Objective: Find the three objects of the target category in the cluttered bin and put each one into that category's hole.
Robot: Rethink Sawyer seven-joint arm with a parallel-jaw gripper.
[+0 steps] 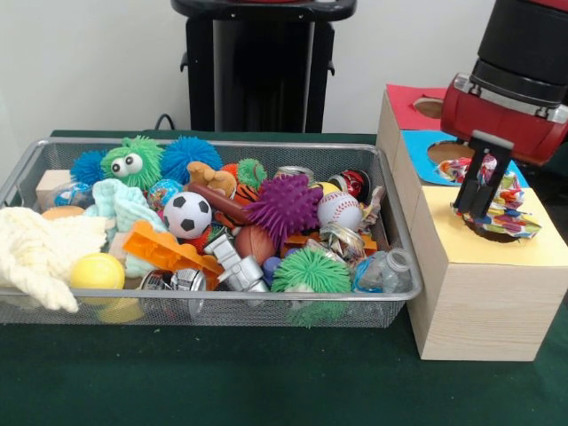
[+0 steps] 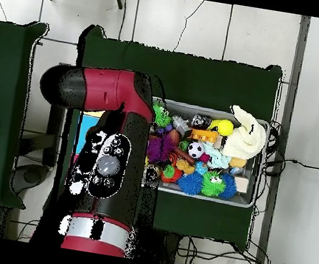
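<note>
The silver wire-mesh bin (image 1: 213,144) stands on the green table, full of toys: balls, spiky balls, cans and soft cloth items. It also shows in the overhead view (image 2: 259,169). My gripper (image 1: 473,211) is to the right of the bin, over the yellow-topped wooden box (image 1: 541,248). It is shut on a crumpled multicoloured wrapper (image 1: 508,216), which hangs at the dark hole (image 1: 486,233) in that top. In the overhead view my arm (image 2: 109,160) hides the gripper and part of the boxes.
Behind the yellow-topped box stand a blue-topped box (image 1: 424,142) and a red-topped box (image 1: 406,105), each with a hole. In the bin lie a soccer ball (image 1: 187,214), a baseball (image 1: 339,210) and a purple spiky ball (image 1: 286,206). The black pedestal (image 1: 262,71) is behind the bin.
</note>
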